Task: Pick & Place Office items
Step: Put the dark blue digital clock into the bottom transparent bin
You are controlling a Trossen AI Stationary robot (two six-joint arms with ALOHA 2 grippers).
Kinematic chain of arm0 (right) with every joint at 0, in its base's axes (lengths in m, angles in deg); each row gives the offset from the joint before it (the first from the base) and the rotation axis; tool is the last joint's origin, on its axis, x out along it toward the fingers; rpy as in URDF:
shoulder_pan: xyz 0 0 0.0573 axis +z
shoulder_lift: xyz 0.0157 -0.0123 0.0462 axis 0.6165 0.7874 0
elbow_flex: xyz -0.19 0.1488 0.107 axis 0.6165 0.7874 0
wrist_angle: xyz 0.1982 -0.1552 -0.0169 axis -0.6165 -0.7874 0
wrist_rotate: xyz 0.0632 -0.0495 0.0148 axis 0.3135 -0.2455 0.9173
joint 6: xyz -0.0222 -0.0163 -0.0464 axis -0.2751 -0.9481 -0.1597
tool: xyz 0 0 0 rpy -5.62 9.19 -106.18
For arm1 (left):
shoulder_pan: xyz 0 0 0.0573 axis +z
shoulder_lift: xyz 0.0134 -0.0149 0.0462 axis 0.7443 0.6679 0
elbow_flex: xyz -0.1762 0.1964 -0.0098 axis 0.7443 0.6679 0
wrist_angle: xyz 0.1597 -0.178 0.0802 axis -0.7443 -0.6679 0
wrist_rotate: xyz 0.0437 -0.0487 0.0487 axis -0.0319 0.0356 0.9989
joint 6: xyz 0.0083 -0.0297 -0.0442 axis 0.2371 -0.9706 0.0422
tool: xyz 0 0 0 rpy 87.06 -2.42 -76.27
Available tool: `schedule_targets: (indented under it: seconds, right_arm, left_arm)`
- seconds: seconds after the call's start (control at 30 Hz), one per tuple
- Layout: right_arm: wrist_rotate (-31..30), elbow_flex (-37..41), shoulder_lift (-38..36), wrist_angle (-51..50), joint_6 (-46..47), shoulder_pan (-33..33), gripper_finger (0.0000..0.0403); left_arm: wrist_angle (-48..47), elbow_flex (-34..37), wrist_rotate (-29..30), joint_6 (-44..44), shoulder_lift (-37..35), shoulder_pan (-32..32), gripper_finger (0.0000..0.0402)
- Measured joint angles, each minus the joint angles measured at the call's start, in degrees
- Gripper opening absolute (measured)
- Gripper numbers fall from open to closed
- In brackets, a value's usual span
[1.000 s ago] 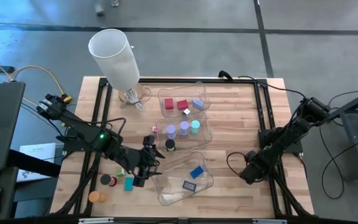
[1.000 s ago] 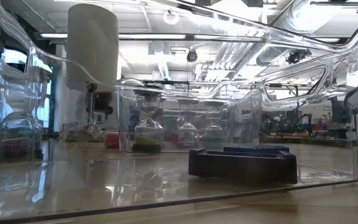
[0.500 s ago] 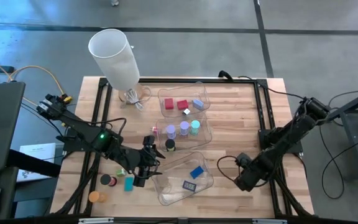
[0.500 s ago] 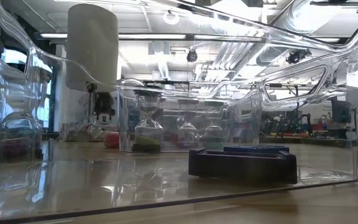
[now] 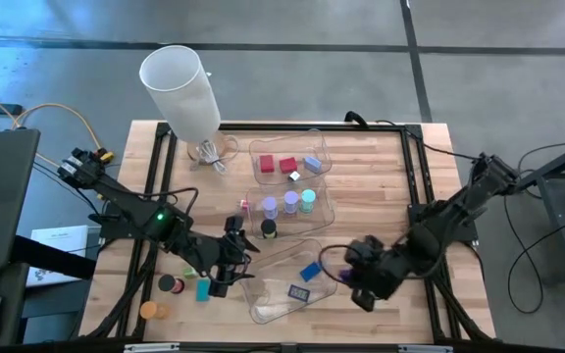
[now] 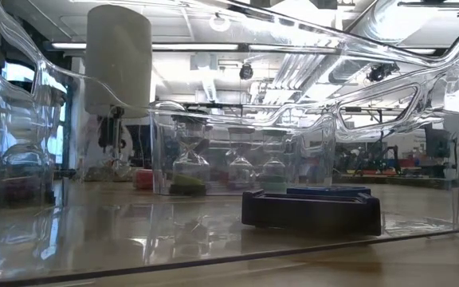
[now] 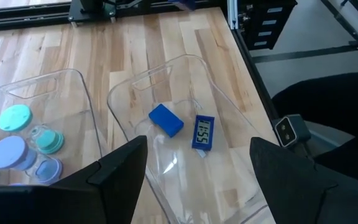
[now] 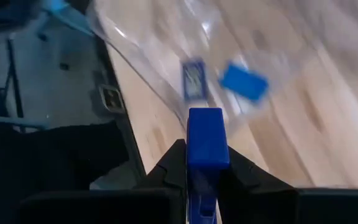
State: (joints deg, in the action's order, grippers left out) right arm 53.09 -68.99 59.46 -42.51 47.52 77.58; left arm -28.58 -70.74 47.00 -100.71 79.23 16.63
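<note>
Right gripper lower right of centre, beside clear tray | fingers clamped on blue block | left gripper lower left, fingers spread wide, empty | tray holds blue rectangle, dark rectangle

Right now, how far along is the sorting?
Done: blocks sit in the far tray, cylinders in the middle tray, two flat pieces in the near tray. In hand: the right hand grips a blue piece beside it. Left: four loose pieces near the open left hand.
</note>
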Motion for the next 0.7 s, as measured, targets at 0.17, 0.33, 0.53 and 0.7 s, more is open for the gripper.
schedule_targets:
  seconds: [0.17,0.33,0.53,0.7]
  right_arm:
    - [3.63,-1.98,5.48,8.75,-15.90,-6.20,0.0037]
    - [6.36,-3.13,11.58,17.77,-29.99,-10.97,0.0037]
    - [8.71,-5.27,17.40,28.17,-41.11,-13.68,0.0037]
    - [9.75,-5.78,22.37,27.77,-40.51,-16.33,0.0037]
  left_arm:
    - [0.79,0.00,0.04,-0.12,0.00,-0.64,0.0277]
    - [1.58,0.00,0.00,-0.08,0.00,-0.74,0.0277]
    - [3.01,0.00,0.02,-1.48,0.00,-0.69,0.0277]
    - [4.25,0.00,0.02,-3.18,-0.02,-0.82,0.0277]
